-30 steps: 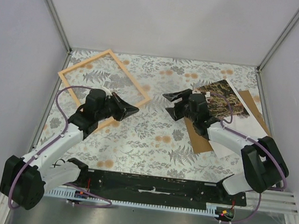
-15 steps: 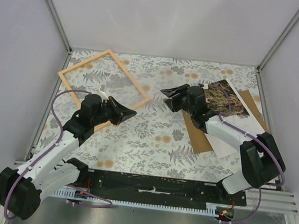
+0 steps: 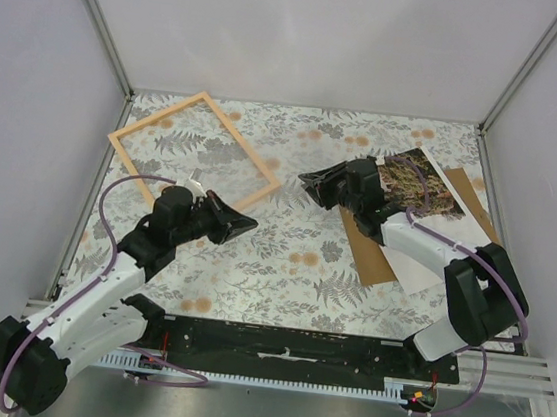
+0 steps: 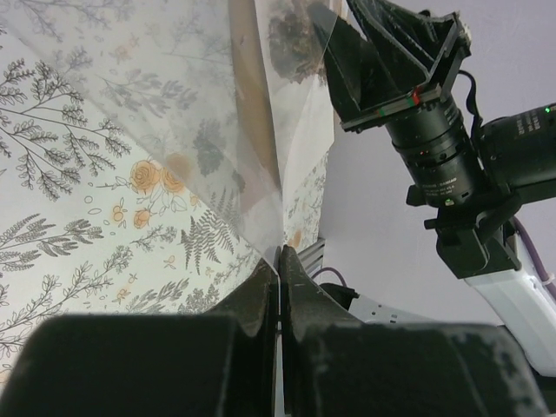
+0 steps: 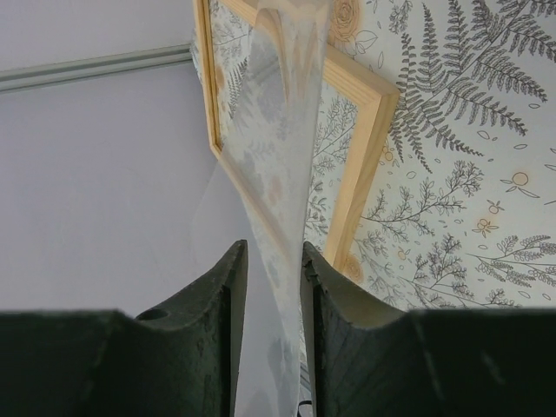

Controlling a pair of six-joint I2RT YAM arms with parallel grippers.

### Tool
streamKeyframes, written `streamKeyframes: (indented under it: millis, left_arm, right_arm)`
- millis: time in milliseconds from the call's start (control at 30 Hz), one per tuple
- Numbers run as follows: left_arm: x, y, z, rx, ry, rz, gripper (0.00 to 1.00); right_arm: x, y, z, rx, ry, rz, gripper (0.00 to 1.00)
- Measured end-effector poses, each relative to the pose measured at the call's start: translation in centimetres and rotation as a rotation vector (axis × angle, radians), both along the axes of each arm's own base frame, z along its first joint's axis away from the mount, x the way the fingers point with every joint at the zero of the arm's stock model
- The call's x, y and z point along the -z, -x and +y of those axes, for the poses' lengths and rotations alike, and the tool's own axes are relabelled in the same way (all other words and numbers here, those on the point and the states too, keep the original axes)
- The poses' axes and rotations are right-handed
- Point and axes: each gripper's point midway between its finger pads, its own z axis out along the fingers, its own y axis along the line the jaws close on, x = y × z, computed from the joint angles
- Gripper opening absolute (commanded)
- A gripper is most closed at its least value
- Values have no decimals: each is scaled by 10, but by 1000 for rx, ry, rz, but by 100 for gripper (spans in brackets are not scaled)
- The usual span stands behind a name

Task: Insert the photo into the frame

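1. The left fingers point(image 4: 257, 295) are pressed tight together on one corner of a clear sheet point(image 4: 217, 113), which rises from them above the floral counter point(image 3: 282, 269).
2. The right fingers point(image 5: 221, 295) stand a narrow gap apart. The far end of the same sheet runs between them, and whether they pinch it cannot be told.
3. Both arms reach toward the middle of the counter and face each other, with the sheet hanging in the air between them.
4. The frame point(image 3: 157, 115) lies flat near the counter's far left corner, turned at an angle to the edges. The floral pattern shows through its opening, and its near corner is just beside the left arm.
5. The photo point(image 3: 417, 184) lies picture-up near the far right corner, on a brown board point(image 3: 373, 260) that runs along the right edge. It is well apart from the frame and just beside the right wrist.
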Motion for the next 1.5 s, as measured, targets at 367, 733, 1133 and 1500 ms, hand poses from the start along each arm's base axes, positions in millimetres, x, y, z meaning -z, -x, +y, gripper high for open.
streamKeyframes:
  millis: [367, 733, 1133, 1500]
  left_arm:
    - [-4, 5, -4, 8, 8, -16, 2]
    - [-6, 8, -5, 14, 10, -22, 50]
    - [-23, 9, 11, 18, -179, -57, 67]
    - [-4, -37, 95, -392, -600, 91, 63]
  right_arm:
    - [-14, -8, 5, -16, 19, -28, 10]
    - [-17, -10, 5, -34, 58, -44, 0]
    - [-68, -16, -17, -66, 203, -192, 0]
    - [-118, 6, -89, -68, 345, -309, 0]
